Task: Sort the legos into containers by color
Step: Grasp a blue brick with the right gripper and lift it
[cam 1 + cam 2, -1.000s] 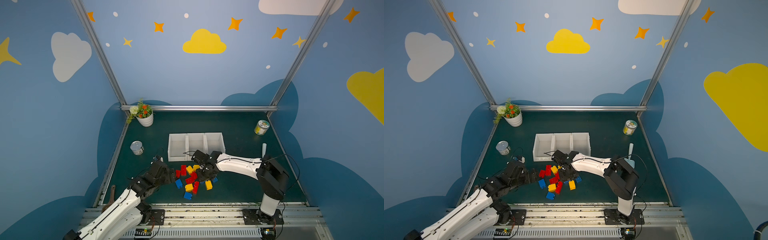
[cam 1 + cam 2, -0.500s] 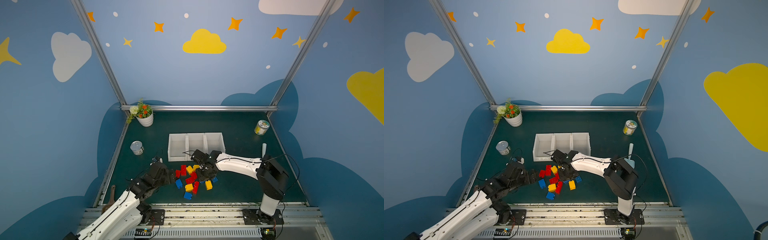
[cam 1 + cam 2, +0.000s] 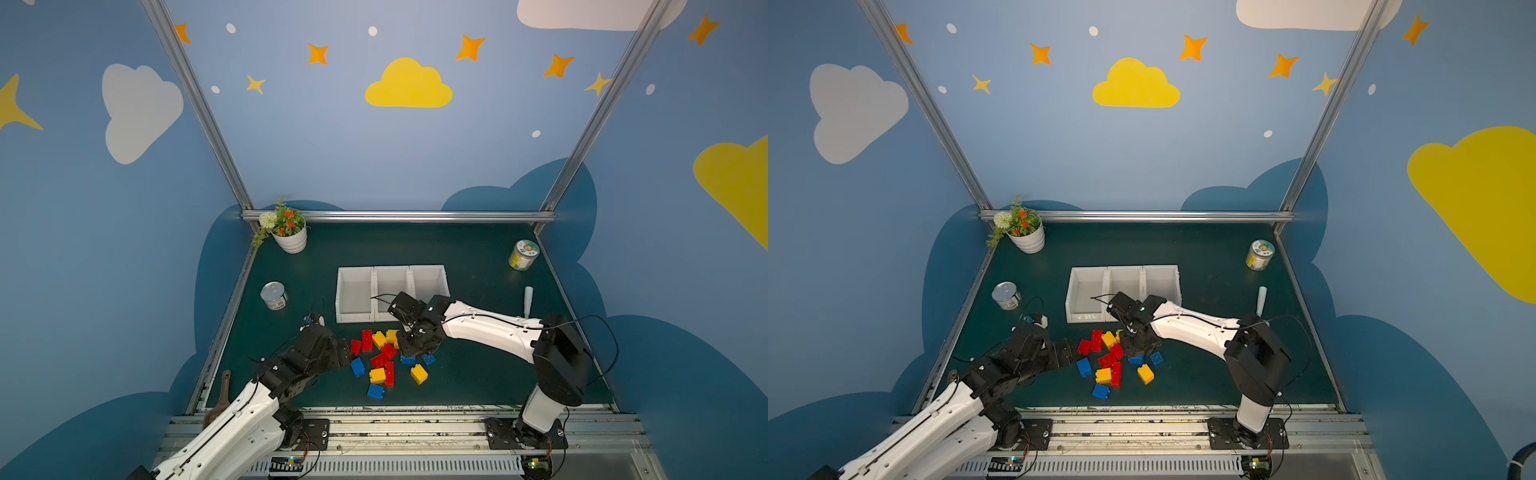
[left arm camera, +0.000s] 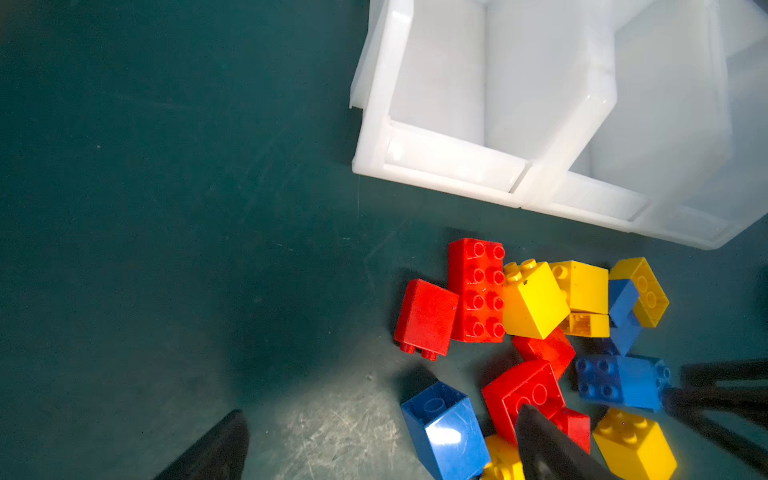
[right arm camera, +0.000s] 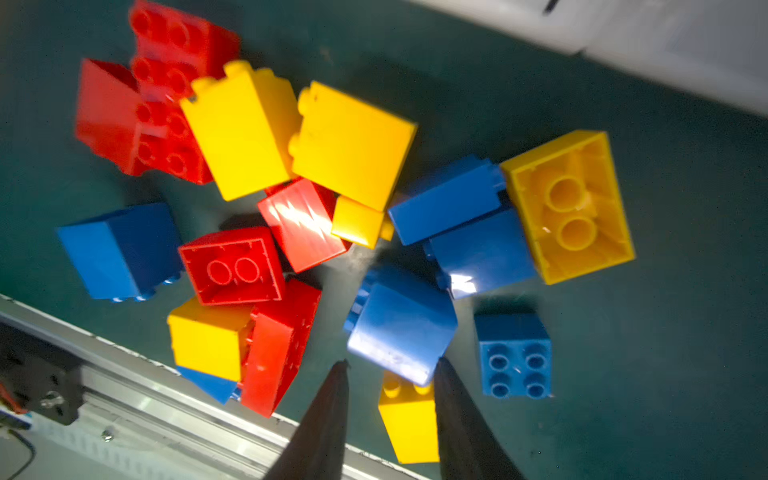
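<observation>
The green table (image 3: 478, 374) carries three white containers (image 3: 353, 318) at mid-frame in both top views, with the lego pile (image 3: 384, 359) just below them. The left end effector (image 4: 382, 444) gapes wide and empty at the pile's left edge. The right end effector (image 5: 390, 365) stands narrow, its tips flanking a blue brick (image 5: 399, 324), and a grip cannot be told

Red, yellow and blue legos (image 3: 366, 340), white containers (image 3: 354, 319), dark green table (image 3: 415, 249), blue cloud-and-star-patterned walls (image 3: 332, 145).

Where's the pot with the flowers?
In both top views the flower pot stands in the back left corner of the table, behind the silver can.
</observation>
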Action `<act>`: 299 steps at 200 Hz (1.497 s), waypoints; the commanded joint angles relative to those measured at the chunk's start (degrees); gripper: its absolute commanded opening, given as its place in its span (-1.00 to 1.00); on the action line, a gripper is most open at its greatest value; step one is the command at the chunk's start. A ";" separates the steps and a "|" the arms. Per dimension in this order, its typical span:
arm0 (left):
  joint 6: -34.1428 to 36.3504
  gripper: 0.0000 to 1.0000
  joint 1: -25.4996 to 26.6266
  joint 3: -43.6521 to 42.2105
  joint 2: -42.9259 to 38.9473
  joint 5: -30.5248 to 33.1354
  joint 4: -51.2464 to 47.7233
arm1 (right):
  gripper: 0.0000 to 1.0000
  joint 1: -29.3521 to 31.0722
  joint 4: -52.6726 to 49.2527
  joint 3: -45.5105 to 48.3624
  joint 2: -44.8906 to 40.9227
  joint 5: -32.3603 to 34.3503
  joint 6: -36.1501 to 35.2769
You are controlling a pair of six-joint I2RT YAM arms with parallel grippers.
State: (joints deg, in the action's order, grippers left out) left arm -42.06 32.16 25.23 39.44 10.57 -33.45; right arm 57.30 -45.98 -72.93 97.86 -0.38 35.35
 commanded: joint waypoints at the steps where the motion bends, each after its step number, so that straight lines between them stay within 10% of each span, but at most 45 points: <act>1: -0.44 0.99 0.09 -0.48 -0.68 0.42 -0.93 | -0.31 -2.92 -2.86 -2.99 -4.08 0.38 -3.08; 64: -0.58 0.99 0.07 -0.26 -1.04 0.15 -1.44 | -0.24 -9.65 -5.16 -7.27 -4.91 -1.72 -8.38; 157: -1.65 0.99 0.09 -1.58 -2.77 -0.37 -1.80 | 0.13 0.64 0.67 0.59 1.02 -5.07 -10.15; 299: -3.20 0.99 0.14 -2.77 -4.81 -0.72 -2.42 | -0.15 2.07 -0.26 -0.57 8.73 -0.50 -17.76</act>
State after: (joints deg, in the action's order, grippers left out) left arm -45.01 32.16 22.85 35.14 10.09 -34.68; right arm 58.74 -46.09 -72.55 105.58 -2.04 18.50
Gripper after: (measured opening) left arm 0.996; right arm 0.458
